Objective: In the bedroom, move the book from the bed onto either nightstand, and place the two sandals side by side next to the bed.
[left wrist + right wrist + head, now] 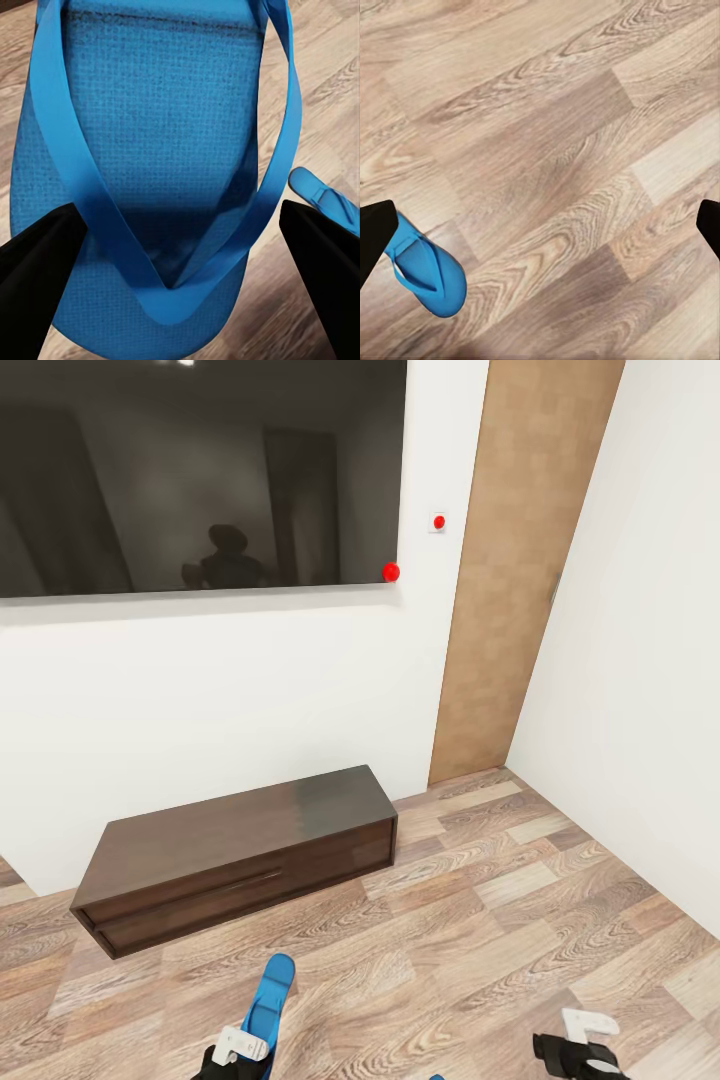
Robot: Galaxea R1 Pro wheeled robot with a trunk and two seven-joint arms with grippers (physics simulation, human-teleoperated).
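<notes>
Your left gripper (180,247) clamps one sandal (150,150) for carrying; right gripper (540,225) spread empty; second sandal (424,274) on floor (570,150).

No legible txt or labels anywhere.

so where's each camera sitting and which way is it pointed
Head view: on the robot's head, facing a white wall with a dark screen and a long bench; both grippers, left and right, show at the bottom edge.
Left wrist view: on the left arm, looking along its dark fingers at the held sandal.
Right wrist view: on the right arm, looking down at the plank floor; its jaws stand wide.
Shared: both wrist views catch the other sandal on the floor.
</notes>
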